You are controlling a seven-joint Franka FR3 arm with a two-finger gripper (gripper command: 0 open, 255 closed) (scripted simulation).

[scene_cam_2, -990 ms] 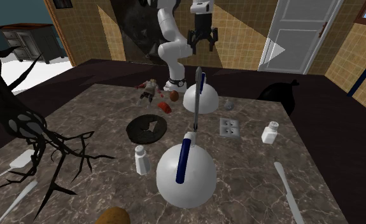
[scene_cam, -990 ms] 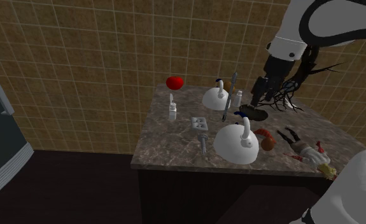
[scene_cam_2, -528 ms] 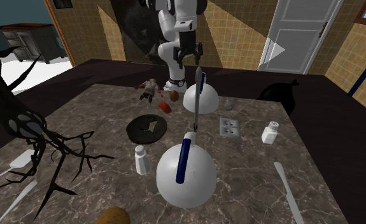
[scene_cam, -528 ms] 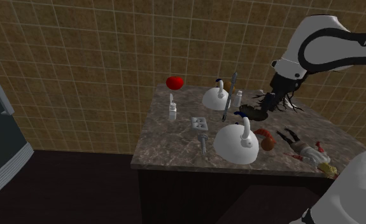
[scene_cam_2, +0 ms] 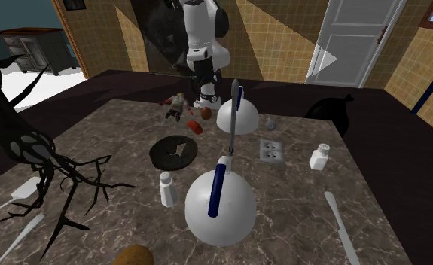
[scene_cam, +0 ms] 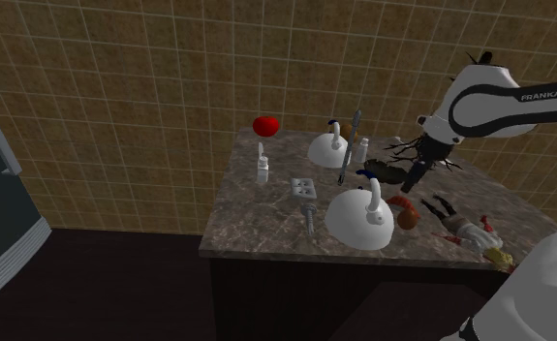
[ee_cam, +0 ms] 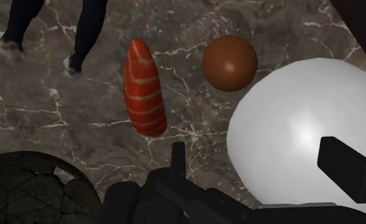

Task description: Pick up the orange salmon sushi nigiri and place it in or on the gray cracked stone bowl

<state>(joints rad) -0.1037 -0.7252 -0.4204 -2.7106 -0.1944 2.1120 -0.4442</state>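
Your arm has come down over the last second. In one outside view the gripper (scene_cam: 413, 180) hung well above the counter (ee_cam: 41, 118) then, and now it sits low over the clutter at the stand end. The wrist camera looks down at close range.

The jaws stand apart with nothing between them, so no grasp has been made. One finger (ee_cam: 178, 158) points at the near end of the orange salmon nigiri (ee_cam: 144, 86), while the other hangs over the white domed kettle (ee_cam: 296, 127). The nigiri lies flat on the marble, apart from both fingers and not centred in the gap. Its long axis runs away from the gripper, so the fingers would close across its narrow width.

Around it, a brown ball (ee_cam: 230, 62) lies just beside it on the kettle's side. The dark legs of a doll (ee_cam: 89, 28) lie on its other side. The cracked dark stone bowl (ee_cam: 28, 188) is close by, beside the gripper and opposite the kettle, and it is empty.

I'd judge this still part of the approach. You likely need to shift away from the kettle to centre the nigiri before lowering. The kettle's dome is the likeliest thing to clip.
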